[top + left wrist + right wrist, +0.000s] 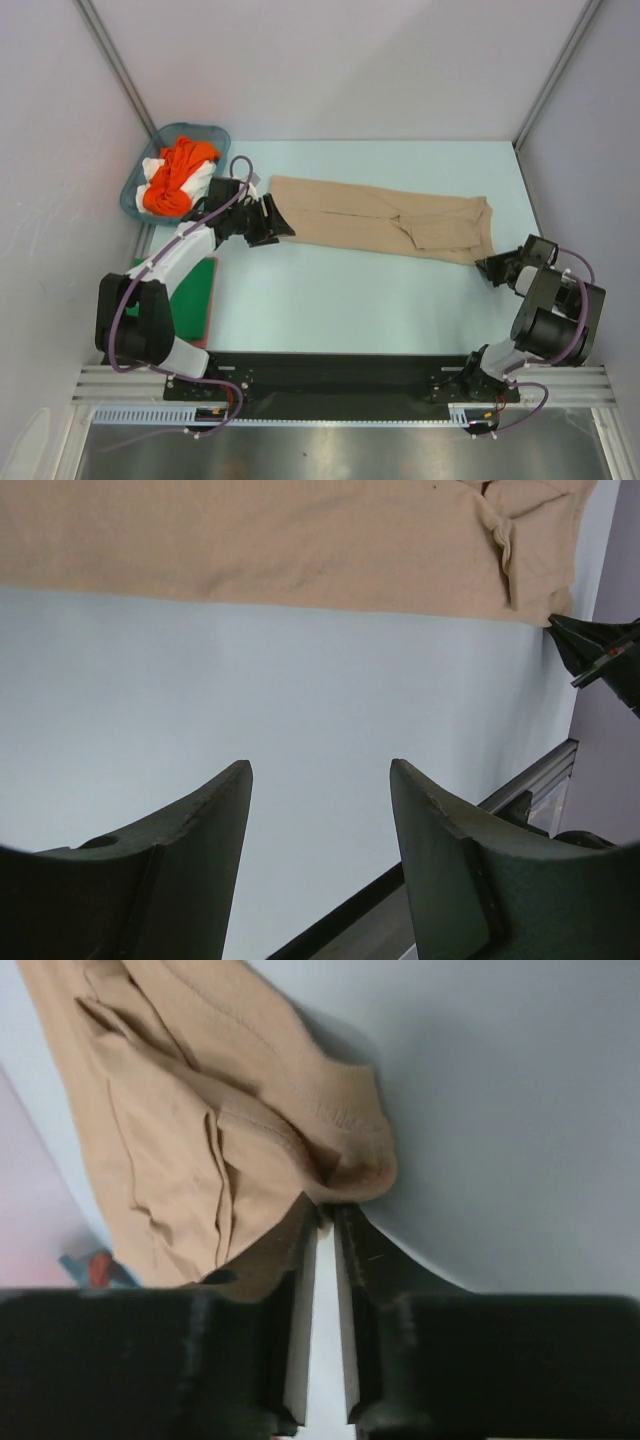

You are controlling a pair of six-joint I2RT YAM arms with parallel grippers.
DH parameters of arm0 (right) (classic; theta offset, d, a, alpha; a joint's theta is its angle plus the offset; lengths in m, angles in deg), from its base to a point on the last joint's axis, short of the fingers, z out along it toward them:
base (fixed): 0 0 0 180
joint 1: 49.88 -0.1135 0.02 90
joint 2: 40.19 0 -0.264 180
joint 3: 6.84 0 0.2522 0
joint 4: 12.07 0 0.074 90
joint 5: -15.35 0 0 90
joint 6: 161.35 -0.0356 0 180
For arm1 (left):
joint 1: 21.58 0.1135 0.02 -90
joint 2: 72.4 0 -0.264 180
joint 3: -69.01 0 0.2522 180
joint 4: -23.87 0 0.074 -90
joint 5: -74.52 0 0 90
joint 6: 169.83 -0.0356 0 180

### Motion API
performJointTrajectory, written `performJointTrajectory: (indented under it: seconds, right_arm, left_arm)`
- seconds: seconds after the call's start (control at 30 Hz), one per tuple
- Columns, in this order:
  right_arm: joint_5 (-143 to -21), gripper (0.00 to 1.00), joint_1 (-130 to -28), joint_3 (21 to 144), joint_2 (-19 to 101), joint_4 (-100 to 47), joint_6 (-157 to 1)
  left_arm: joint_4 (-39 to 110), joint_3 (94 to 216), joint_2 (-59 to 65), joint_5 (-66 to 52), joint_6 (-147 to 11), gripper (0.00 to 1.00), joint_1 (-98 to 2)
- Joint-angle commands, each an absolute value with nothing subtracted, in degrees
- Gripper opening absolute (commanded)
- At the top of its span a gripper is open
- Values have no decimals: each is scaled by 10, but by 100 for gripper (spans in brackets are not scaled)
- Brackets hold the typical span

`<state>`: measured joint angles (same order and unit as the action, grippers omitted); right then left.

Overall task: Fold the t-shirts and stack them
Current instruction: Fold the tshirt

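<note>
A tan-beige t-shirt (380,218) lies folded into a long strip across the middle of the table. It also shows in the left wrist view (280,540) and the right wrist view (180,1110). My left gripper (283,228) is open and empty just off the strip's left end, with bare table between its jaws (320,765). My right gripper (488,266) is shut on the shirt's near right corner (327,1210), and the cloth bunches at its tips. An orange t-shirt (178,172) and a white t-shirt (200,180) lie in the basket. A dark green t-shirt (195,292) lies flat at the left, with a reddish edge (212,305) beside it.
The teal plastic basket (205,131) stands at the far left corner. Grey walls close in the left, back and right sides. A black rail (330,370) with the arm bases runs along the near edge.
</note>
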<state>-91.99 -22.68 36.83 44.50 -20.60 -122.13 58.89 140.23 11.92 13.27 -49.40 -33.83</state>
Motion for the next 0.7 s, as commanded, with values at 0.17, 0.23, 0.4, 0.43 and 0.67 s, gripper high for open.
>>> performJointTrajectory:
  seconds: [0.17,0.23,0.4,0.43,0.67]
  right_arm:
    - [-869,0,-200,628,672,-219,-1108]
    - [-872,0,-205,740,725,-233,-1084]
    - [-865,6,-225,990,900,-293,-1010]
    - [-864,7,-228,1037,924,-313,-1001]
    - [-827,39,-283,1271,1013,-446,-949]
  left_arm:
    - [585,1507,165,73,-527,64,-347]
    - [594,1548,190,63,-539,66,-347]
    - [629,1676,307,39,-615,66,-348]
    - [649,1725,327,38,-636,66,-348]
    - [727,1929,537,60,-780,66,-347]
